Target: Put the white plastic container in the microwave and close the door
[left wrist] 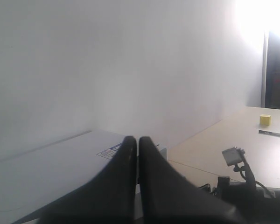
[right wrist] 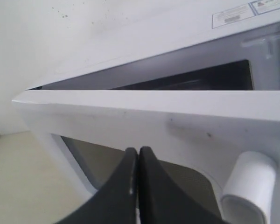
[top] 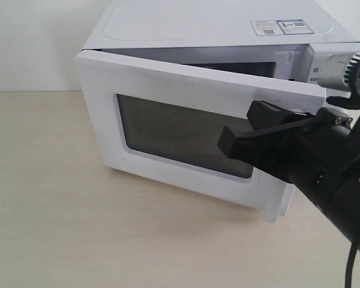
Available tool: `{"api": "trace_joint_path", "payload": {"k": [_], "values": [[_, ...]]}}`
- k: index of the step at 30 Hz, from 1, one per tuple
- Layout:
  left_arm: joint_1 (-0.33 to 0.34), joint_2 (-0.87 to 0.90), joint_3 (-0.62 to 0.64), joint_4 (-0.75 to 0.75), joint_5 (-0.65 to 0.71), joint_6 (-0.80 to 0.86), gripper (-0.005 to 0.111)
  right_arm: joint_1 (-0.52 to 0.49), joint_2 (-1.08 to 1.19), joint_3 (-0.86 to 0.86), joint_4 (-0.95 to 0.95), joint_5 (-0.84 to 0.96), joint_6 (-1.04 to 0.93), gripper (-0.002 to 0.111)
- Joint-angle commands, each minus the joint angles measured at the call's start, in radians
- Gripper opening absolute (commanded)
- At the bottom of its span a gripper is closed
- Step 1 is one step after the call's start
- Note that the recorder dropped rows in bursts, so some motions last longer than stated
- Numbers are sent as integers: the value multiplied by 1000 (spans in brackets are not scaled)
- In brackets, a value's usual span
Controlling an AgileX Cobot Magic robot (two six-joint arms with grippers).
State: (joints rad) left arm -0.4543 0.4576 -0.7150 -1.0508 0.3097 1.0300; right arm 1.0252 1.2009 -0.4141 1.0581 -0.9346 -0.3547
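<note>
The white microwave (top: 216, 24) stands on the table with its door (top: 168, 78) ajar, swung partway toward the body. My right gripper (top: 240, 129) is shut, its tips against the door's dark window (top: 174, 132) near the handle side. The right wrist view shows the shut right gripper (right wrist: 138, 151) at the window (right wrist: 186, 182), just below the door's top edge (right wrist: 130, 112) and beside the white bar handle (right wrist: 247, 182). My left gripper (left wrist: 138, 140) is shut and empty, raised in front of the microwave, higher than its top (left wrist: 46, 168). The white plastic container is hidden.
The beige table (top: 48, 198) spreads left and in front of the microwave. A white wall stands behind it. In the left wrist view a small yellow block (left wrist: 265, 119) and a dark pen-like object (left wrist: 271, 133) lie far off on the table.
</note>
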Motion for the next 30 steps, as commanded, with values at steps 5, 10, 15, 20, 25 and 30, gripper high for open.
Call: {"api": "trace_joint_path", "payload": {"k": [5,10,15,20,25,30], "values": [[-8,-7,6,-7,-4,-6,4,91,87,7,93,-185,-36,0],[-8,-7,6,-7,-4,-6,4,91,163,3,93,-255,14,0],[-8,-7,6,-7,-4,-6,4,89,204,-6,118,-286,53,0],[-8,-7,6,-7,-4,-6,4,89,253,-58,136,-286,24,0],[-8,-7,6,-7,-4,-6,4,32,339,-112,151,-286,17,0],[-8,-7,6,-7,-4,-6,4,-10,378,-131,122,-286,17,0]]}}
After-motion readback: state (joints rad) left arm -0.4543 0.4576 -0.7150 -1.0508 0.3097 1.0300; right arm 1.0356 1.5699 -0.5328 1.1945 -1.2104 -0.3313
